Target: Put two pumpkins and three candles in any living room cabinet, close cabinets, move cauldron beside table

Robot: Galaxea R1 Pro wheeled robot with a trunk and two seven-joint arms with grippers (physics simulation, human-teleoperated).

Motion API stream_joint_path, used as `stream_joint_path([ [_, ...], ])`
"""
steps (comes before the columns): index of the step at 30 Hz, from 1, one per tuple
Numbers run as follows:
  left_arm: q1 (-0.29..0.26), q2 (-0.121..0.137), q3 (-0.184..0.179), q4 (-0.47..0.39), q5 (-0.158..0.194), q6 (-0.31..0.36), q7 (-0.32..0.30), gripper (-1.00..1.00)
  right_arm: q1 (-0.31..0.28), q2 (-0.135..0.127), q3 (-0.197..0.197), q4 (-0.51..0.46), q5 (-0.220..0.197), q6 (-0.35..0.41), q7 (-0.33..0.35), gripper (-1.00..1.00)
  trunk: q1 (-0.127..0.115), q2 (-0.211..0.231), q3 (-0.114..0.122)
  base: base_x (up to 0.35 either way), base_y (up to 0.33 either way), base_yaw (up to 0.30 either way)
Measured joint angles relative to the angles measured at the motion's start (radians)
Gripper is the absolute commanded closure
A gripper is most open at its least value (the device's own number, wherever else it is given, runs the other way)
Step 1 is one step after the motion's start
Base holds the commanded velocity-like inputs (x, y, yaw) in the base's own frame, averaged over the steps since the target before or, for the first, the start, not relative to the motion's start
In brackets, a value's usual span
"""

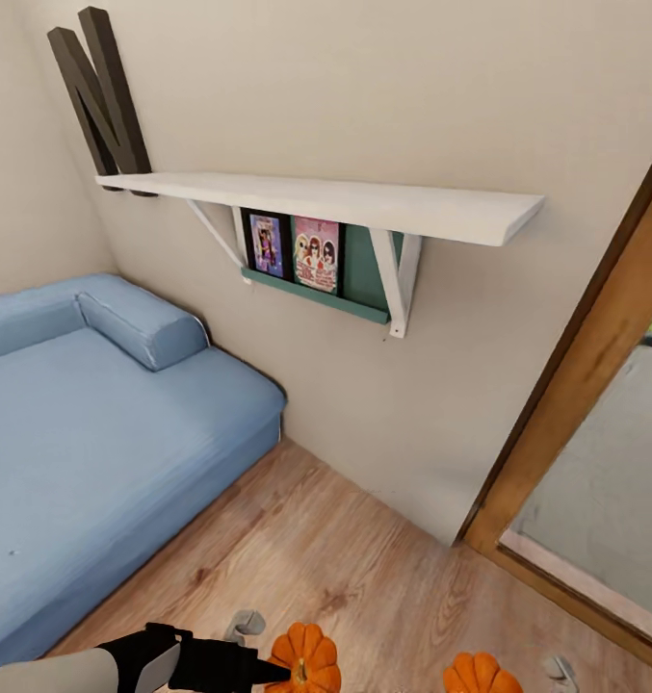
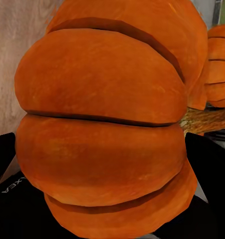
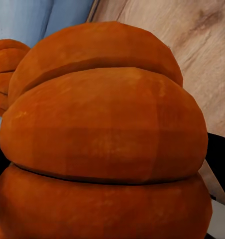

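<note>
Left arm: enters the head view at the bottom-left corner, forearm reaching toward the right.
Left end effector: black fingers closed around a pumpkin.
Right end effector: clamped on the other pumpkin, its 2 dark fingers flanking it.

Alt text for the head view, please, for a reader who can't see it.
Two pumpkins sit at the bottom edge above a wood floor, the left pumpkin at the tip of the left gripper, the right pumpkin beside it. A blue sofa fills the left; a white shelf hangs on the wall.
</note>
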State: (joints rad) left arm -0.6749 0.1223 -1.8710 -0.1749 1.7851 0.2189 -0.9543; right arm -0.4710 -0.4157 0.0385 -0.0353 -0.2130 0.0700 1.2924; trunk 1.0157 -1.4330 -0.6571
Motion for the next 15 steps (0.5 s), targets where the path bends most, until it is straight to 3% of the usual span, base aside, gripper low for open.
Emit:
stream_joint_path([
  [15,0.0,-0.002,0.0,0.0,0.0,0.001,0.001,1.0,0.0,0.0,0.001,0.0,-0.001,0.001,0.0,1.0,-0.057,0.105,0.038,0.0,0.0,-0.267],
])
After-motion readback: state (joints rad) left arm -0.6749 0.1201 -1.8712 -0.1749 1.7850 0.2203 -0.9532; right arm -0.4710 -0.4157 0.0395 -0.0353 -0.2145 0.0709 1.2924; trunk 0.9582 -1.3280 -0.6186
